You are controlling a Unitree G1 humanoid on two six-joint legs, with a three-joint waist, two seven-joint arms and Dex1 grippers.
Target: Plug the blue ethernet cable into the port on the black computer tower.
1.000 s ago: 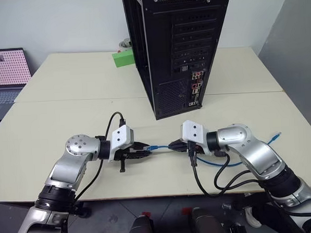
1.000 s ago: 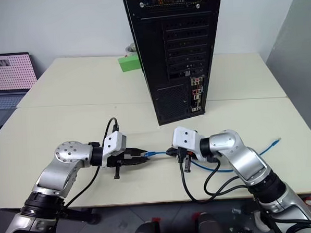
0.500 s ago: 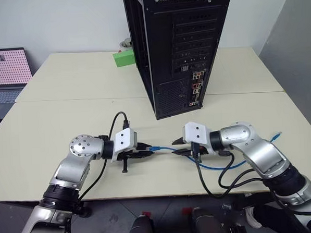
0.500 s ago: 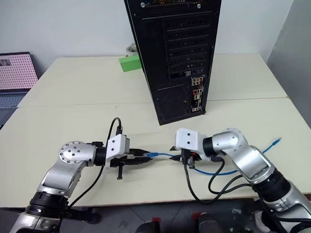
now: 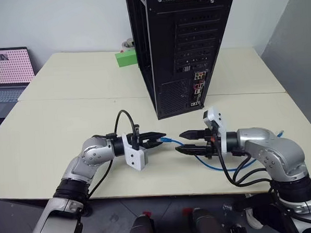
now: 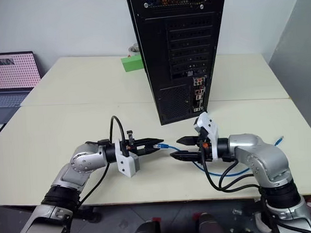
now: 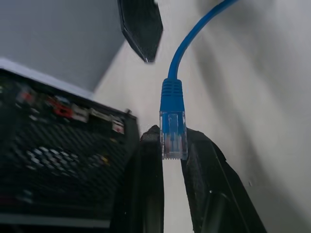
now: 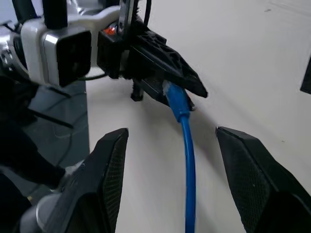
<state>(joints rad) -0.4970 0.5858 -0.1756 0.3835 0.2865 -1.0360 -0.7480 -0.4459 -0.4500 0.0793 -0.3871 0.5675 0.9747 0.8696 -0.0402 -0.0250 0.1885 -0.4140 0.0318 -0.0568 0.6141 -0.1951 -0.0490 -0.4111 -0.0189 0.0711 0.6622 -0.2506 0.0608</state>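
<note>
The blue ethernet cable [image 5: 171, 142] runs level above the table between my two grippers. My left gripper [image 5: 159, 137] is shut on its clear plug [image 7: 172, 138], which pokes out past the fingertips. My right gripper [image 5: 184, 142] faces it, open, one finger on each side of the cord [image 8: 187, 145] and not touching it. The rest of the cable loops under my right arm to its other plug [image 5: 279, 135] on the table. The black computer tower [image 5: 183, 47] stands just behind both grippers, rear panel toward me. The port is somewhere among its rear connectors [image 5: 196, 91], too small to pick out.
A green box [image 5: 125, 59] lies at the tower's far left. An open laptop [image 5: 7, 72] sits at the table's left edge. Thick black robot cables [image 5: 237, 175] hang off my right arm at the table's front edge.
My right gripper has let go of the cable and opened, rolling so its fingers stand one above the other. My left gripper has rolled and shifted right, still holding the plug.
</note>
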